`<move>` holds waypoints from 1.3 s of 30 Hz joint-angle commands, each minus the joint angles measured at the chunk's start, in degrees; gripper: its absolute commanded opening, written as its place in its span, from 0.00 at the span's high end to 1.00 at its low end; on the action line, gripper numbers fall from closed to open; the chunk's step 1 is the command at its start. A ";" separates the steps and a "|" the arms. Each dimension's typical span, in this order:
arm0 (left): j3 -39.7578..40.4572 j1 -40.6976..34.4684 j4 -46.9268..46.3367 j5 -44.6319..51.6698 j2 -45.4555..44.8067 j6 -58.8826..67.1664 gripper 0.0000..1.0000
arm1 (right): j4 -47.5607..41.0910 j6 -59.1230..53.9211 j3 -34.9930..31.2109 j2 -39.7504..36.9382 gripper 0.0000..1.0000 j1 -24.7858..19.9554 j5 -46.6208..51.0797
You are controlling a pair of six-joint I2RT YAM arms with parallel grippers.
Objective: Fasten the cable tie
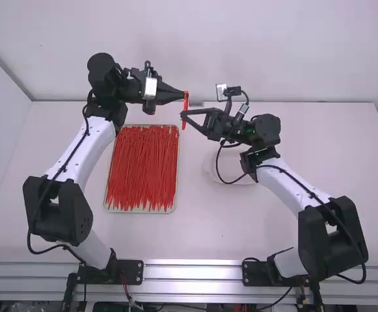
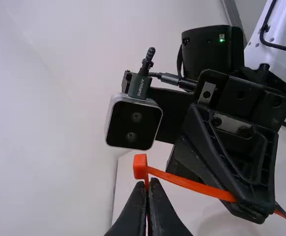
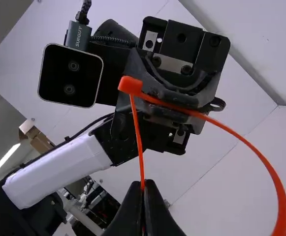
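Item under inspection: one red cable tie point(image 1: 186, 102), held in the air between both grippers, above the white table point(image 1: 332, 143) and just beyond the far right corner of the tray point(image 1: 140, 210). Left gripper point(image 1: 177, 97): arm reaches up the left side of the table, gripper pointing across toward the middle. In the left wrist view its fingers point(image 2: 135, 206) are pressed together on the tie right at the square head, w/ the head sitting just past the fingertips. Right gripper point(image 1: 185, 117): comes in from the opposite side, tips slightly nearer the camera than the left's, the two grippers nose to nose and close. In the right wrist view its fingers point(image 3: 155, 206) pinch the thin strap, which runs straight from the tips to the head. A second length of strap leaves the head and curves away in a wide arc (whether the tail passes through the head cannot be told). Tray contents: a dense layer of spare red ties point(image 1: 143, 166), lying lengthwise, approx. parallel.
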 commanded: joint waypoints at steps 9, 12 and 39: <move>-0.66 0.15 -0.39 1.66 -0.15 0.44 0.98 | 2.01 0.44 2.14 -0.22 1.00 -0.35 1.46; -1.18 -0.07 -0.39 1.66 -0.15 1.09 0.98 | 3.98 1.90 2.12 -0.24 1.00 -0.33 1.66; -1.36 -1.16 1.66 3.30 -0.15 1.44 0.99 | 5.03 1.25 2.14 -0.26 1.00 -1.40 4.35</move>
